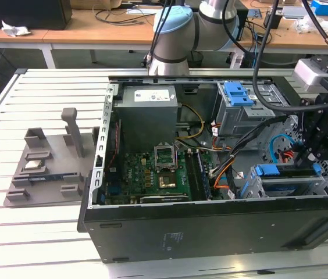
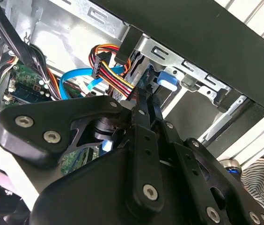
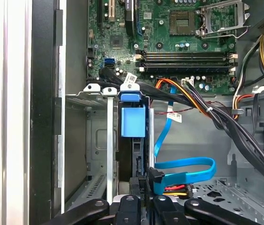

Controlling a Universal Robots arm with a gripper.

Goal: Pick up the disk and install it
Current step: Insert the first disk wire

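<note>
- Currently the gripper hangs inside the open computer case, at the end on the exterior view's right, over the drive bay.
- Fingers are drawn close together and pinch the end of the disk; the clamp shows in both wrist views, gripper and gripper.
- Disk sits on edge in a slot of the bay, blue carrier around it and its blue tab at the end away from the gripper.
- In the exterior view the disk lies lengthwise in the bay next to the case's near wall.
- In the second wrist view the disk's blue tab sits just past the fingertips.
- Flat blue cable loops just beside the disk; I can't tell if they touch.
- Bundle of red, yellow and orange wires runs near the fingers.
- Motherboard lies on the case floor, grey power supply behind it.
- Blue latch sits atop the grey metal cage, well apart from the gripper.
- Grey fixture holding a small square chip sits on the slatted table, outside the case on the exterior view's left.
</note>
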